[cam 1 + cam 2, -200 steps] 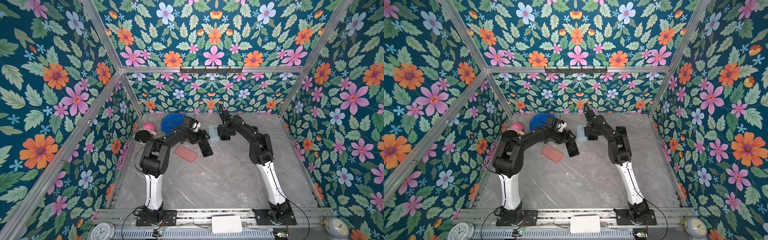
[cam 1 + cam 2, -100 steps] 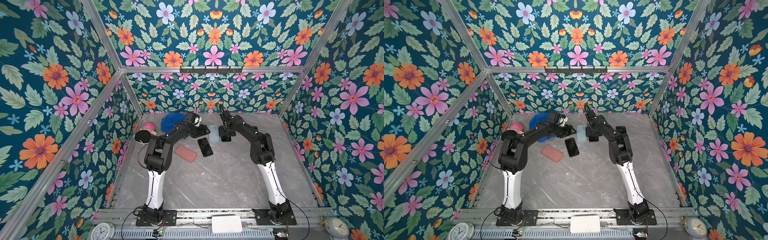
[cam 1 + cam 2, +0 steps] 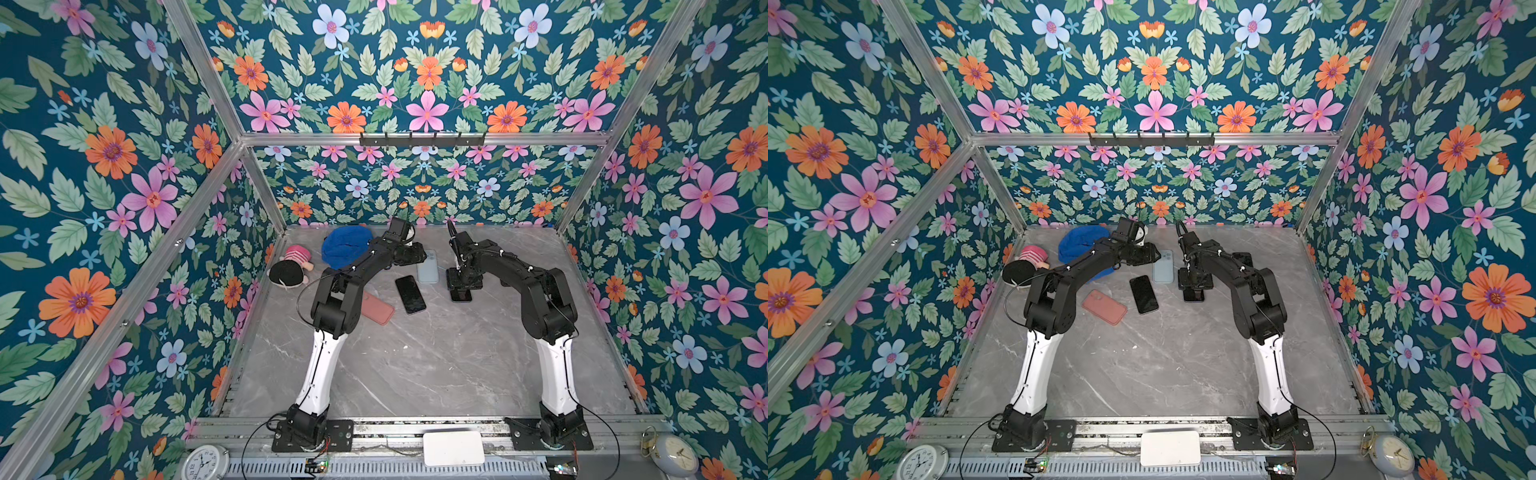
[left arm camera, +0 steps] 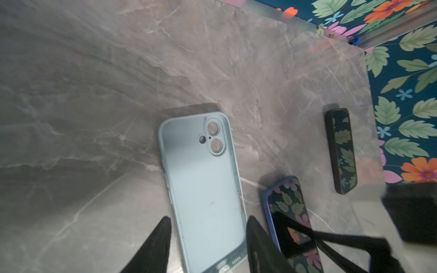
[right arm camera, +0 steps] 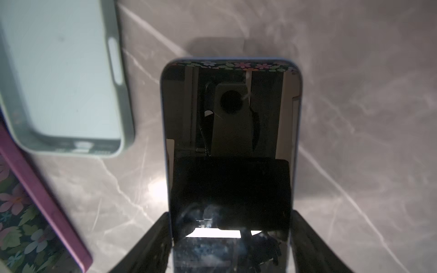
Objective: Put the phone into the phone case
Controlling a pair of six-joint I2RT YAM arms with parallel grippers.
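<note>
Grey marble tabletop (image 3: pixel 436 365), flowered wallpaper walls (image 3: pixel 428 187). The pale blue phone case (image 4: pixel 203 179) lies hollow side up between the left fingers (image 4: pixel 156 245); whether they press it I cannot tell. Right fingers (image 5: pixel 151 245) pinch the phone (image 5: pixel 230 141) beside it.

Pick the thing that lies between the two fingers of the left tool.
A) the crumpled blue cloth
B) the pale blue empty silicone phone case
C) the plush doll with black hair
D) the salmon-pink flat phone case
B: in the left wrist view the left tool straddles the end of the pale blue empty silicone phone case that lies away from its camera holes.
</note>
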